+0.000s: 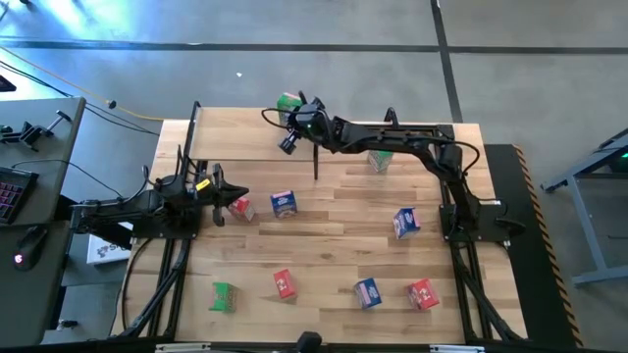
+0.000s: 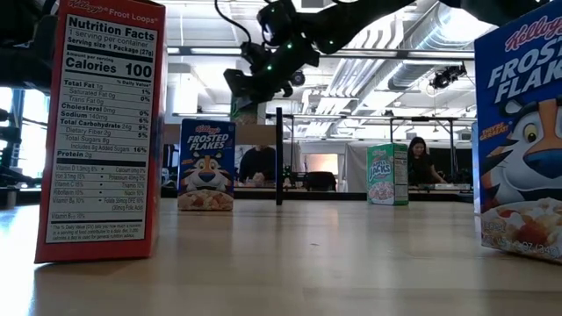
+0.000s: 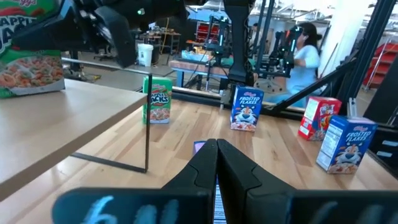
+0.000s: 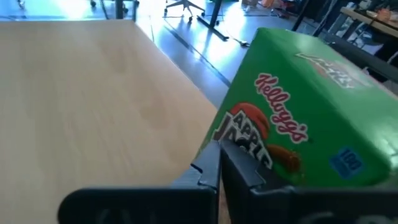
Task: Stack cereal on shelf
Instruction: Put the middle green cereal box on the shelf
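The shelf (image 1: 245, 137) is a light plank on thin black posts at the table's far left. One green cereal box (image 1: 287, 102) stands on its far right corner, printed face to the side. My right gripper (image 1: 297, 120) reaches over the shelf from the right, fingers shut (image 4: 219, 165), right at that box. My left gripper (image 1: 224, 194) is shut (image 3: 216, 155), high over the table's left side, beside a red box (image 1: 240, 208). Other boxes stand on the table: blue (image 1: 285, 203), green (image 1: 378, 160), blue (image 1: 405, 222). My right gripper has its shut fingertips (image 4: 208, 168) right at the lower edge of the green box's printed face (image 4: 249, 143), slanting down over the shelf top. I cannot tell whether they touch it. The box rests on the plank.
Along the table's near side stand a green box (image 1: 224, 296), a red one (image 1: 285, 283), a blue one (image 1: 368, 292) and a red one (image 1: 422, 293). A black shelf post (image 2: 279, 156) stands mid-table. People sit in the room behind (image 2: 420, 158).
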Motion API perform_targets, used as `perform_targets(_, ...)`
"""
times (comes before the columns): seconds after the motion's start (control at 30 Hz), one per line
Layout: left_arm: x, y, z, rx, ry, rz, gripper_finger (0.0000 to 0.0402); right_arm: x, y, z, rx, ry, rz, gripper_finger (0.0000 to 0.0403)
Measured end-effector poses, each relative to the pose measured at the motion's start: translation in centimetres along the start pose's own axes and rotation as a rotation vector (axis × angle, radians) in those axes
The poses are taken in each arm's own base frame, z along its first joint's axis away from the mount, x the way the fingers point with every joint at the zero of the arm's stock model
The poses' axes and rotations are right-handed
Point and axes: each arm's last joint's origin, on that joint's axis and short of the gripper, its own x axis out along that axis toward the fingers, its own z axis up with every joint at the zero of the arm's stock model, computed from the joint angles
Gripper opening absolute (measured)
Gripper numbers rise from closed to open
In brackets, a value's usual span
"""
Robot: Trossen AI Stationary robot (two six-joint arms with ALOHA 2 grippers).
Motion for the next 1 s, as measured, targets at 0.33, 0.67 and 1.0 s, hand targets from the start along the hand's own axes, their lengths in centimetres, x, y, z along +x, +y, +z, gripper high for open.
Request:
perform_targets(0.33,0.0,0.0,0.0,-0.017,-0.001,0.0,0.0003,0.1,-0.4,-0.8,0.0,0.079,-0.014,0.0)
perform_targets(0.67,0.0,0.0,0.1,-0.096,-0.01,-0.002,0.0003,0.5,-1.7,-1.3,-0.002,0.113,-0.037,0.0)
perform_targets(1.0,0.0,-0.1,0.6,-0.097,-0.061,-0.01,0.0003,0.8,-2.7,-1.8,-0.01,0.159,-0.051,0.0)
